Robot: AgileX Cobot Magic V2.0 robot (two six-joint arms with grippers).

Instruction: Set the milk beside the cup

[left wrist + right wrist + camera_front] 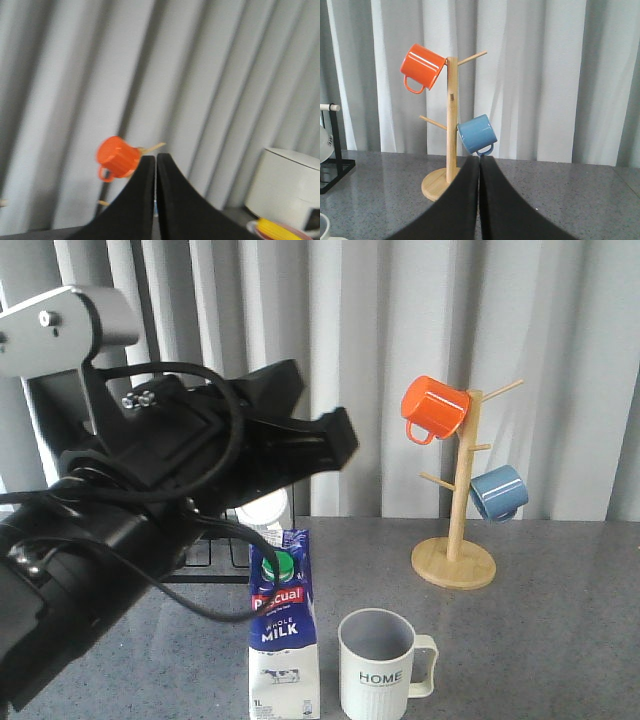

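While the left arm (150, 510) filled the frame's 9 o'clock half in the front view, we saw the milk (283, 640) standing upright on the grey table (540, 640), at 6 o'clock of the frame. Carton was free of both grippers, green cap facing the camera. The cup (378, 665) stood just beside it at its 3 o'clock, a narrow gap between them, not touching. Cup handle pointed to 3 o'clock, "HOME" faced the camera.

Left gripper (156, 165): we saw its fingers (135, 200) pressed together with only a hairline seam in the left wrist view, nothing between them. It was raised off the table, aimed at the curtain (225, 75); that view was blurred.

Right gripper (480, 167): same picture in the right wrist view, fingers (505, 205) closed against each other, holding nothing. We could not see the right arm in the front view.

The wooden mug tree (455, 540) stood at 2 o'clock of the cup, well apart. An orange mug (433, 408) hung on an upper peg, a blue mug (498, 492) on a lower one at the 3 o'clock side. A black rack (332, 165) with a white mug (324, 142) sat at 9 o'clock in the right wrist view. In the left wrist view we also saw a white appliance (285, 185) at 4 o'clock, something yellow (272, 229) below it; we couldn't tell what.
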